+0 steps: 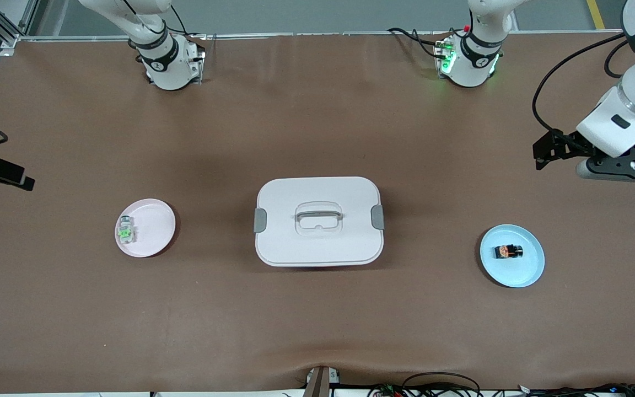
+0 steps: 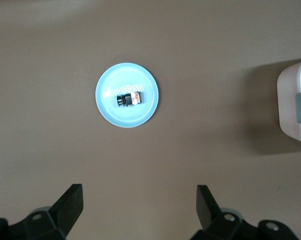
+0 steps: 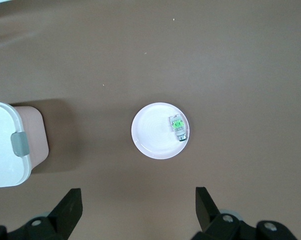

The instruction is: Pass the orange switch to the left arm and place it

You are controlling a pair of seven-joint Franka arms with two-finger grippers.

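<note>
Nothing transferred yet: orange switch lying on blue plate, box between plates. Left gripper hovering spread wide above table; right gripper likewise, waiting.

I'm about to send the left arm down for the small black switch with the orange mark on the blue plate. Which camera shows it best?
The left wrist view: the small black blocky orange switch lies near mid-frame on the round pale blue plate, unobstructed, ahead of the open left gripper. The front view shows it smaller. The right wrist view misses it.
</note>
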